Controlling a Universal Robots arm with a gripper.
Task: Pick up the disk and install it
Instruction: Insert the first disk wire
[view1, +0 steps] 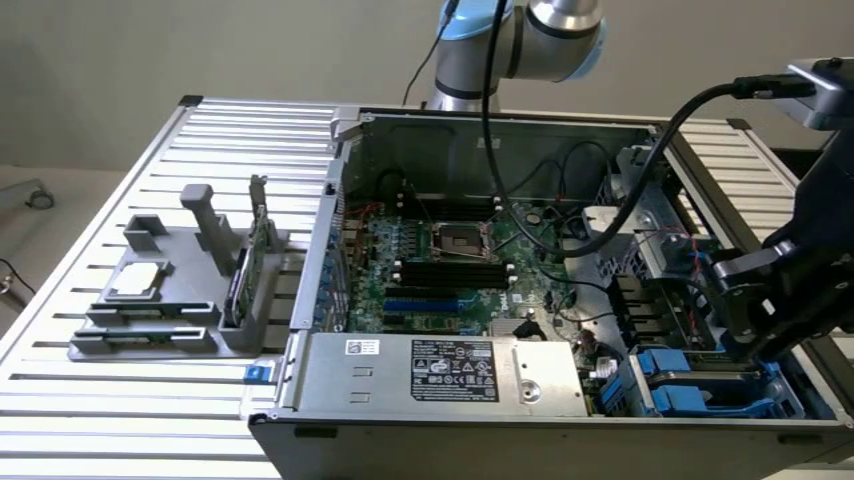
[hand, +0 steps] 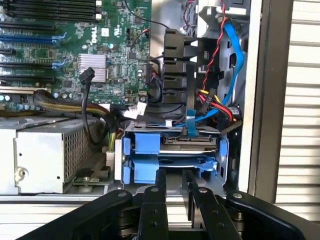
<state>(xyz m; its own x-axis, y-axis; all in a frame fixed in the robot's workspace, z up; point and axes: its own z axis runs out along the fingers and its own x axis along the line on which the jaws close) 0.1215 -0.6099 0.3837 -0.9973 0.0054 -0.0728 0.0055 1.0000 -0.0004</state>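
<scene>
The counter (view1: 80, 420) is ribbed, matt aluminium. The computer case (view1: 314, 290) is dull bare sheet metal. Its power supply (view1: 441, 370) is perforated steel with a printed paper label. The motherboard (view1: 441, 260) is glossy green laminate. At the case's five o'clock, smooth blue plastic rails (view1: 687, 385) frame the disk (hand: 190, 143), which shows a dull metal edge. The hand (hand: 175, 177) is matt black.

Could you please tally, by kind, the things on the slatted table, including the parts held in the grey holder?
computer case: 1
grey holder: 1
silver chip: 1
green circuit cards: 3
Total: 6
</scene>
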